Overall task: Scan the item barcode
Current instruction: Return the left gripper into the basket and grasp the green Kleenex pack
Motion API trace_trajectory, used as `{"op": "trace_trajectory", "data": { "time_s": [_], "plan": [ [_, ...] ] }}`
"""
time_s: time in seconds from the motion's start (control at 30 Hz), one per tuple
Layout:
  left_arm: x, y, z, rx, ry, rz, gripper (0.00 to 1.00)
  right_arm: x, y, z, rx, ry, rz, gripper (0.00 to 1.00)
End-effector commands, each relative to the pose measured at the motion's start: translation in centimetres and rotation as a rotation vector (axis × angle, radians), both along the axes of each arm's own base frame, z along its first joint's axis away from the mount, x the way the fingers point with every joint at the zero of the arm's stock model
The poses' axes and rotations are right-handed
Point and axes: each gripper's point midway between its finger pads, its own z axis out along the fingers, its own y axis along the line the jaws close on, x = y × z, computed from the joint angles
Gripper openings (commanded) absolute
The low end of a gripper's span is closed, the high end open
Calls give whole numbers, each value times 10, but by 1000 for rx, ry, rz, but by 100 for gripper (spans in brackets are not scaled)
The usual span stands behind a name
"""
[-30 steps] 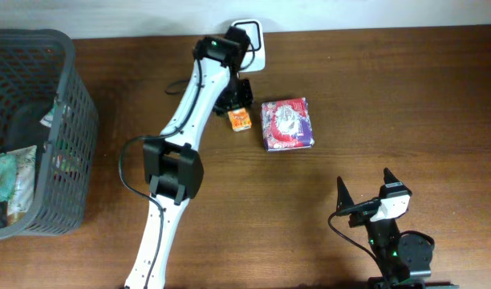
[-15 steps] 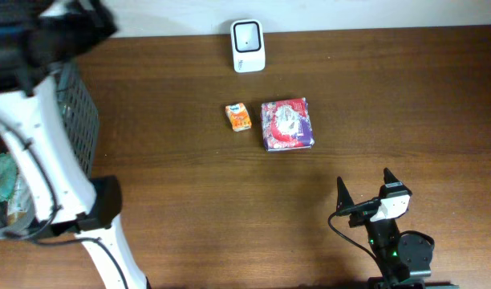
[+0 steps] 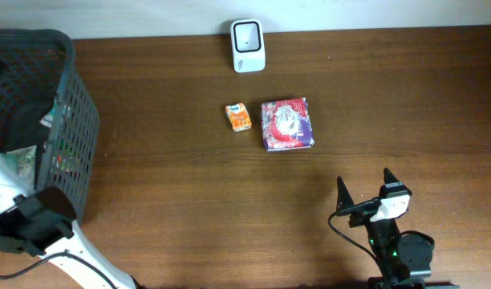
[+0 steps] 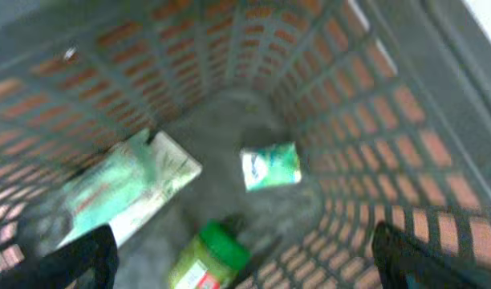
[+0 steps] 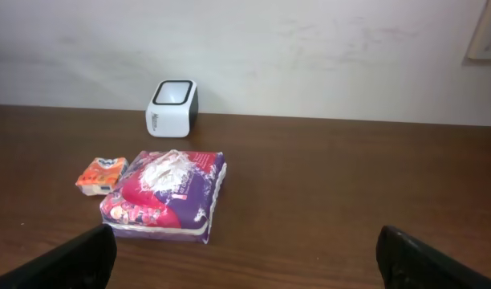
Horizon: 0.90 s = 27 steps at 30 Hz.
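Left wrist view: my left gripper [image 4: 241,237] hangs above the basket [image 4: 374,104] with its fingers spread wide and nothing between them. The view is blurred.

Contents of the basket: a flat green-and-white pouch [image 4: 121,189], a small green packet [image 4: 271,166] and a green-lidded jar [image 4: 209,257]. All three lie close together on the bottom, and the jar lies just beside the pouch. No barcode can be read on any of them.

I judge the item to be scanned next to be one of these three, so it is not yet near the scanner [image 3: 247,46]. The basket stands at the left edge of the surface [image 3: 189,201]. The scanner stands at the middle of the far edge.

Risks:
- A finger may snag the mesh wall as I come down.
- The fingers may close on two neighbours at once.
- The flat pouch may slip out of a pinch.
- An item carried with its code turned away will not read.
- The orange pack [image 3: 239,117] and purple pack [image 3: 287,124] lie side by side near the scanner. A low approach could knock them.

Right gripper [image 3: 363,181]: spread and empty near the right end of the near edge, well apart from the packs.
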Motion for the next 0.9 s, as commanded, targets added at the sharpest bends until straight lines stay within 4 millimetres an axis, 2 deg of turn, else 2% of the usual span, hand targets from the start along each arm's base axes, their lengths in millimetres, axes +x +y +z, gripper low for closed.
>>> {"op": "trace_trajectory", "data": {
  "time_s": [0.0, 0.03, 0.17, 0.27, 0.3, 0.37, 0.57, 0.67, 0.77, 0.87],
  "plan": [
    [13, 15, -40, -55, 0, 54, 100, 0, 0, -3, -6, 3, 0, 99],
    [16, 17, -51, -60, 7, 54, 99, 0, 0, -3, -6, 3, 0, 99],
    [29, 17, -122, -120, 45, 36, 92, 0, 0, -3, -6, 3, 0, 99],
    [31, 18, -154, -133, 51, 48, 89, 0, 0, -3, -6, 3, 0, 99],
    [27, 16, -168, -167, 62, 95, 89, 0, 0, -3, -6, 3, 0, 99],
    [22, 13, -185, -213, 66, 166, 89, 0, 0, -3, -6, 3, 0, 99],
    [35, -3, -218, -270, 14, 150, 87, 0, 0, -3, -6, 3, 0, 99],
    [39, -16, -236, -261, 24, 125, 80, 0, 0, -3, -6, 3, 0, 99],
    [34, -10, -244, -206, 45, 149, 78, 0, 0, -3, -6, 3, 0, 99],
    [23, -1, -250, -173, 77, 182, 65, 0, 0, -3, -6, 3, 0, 99]
  ]
}}
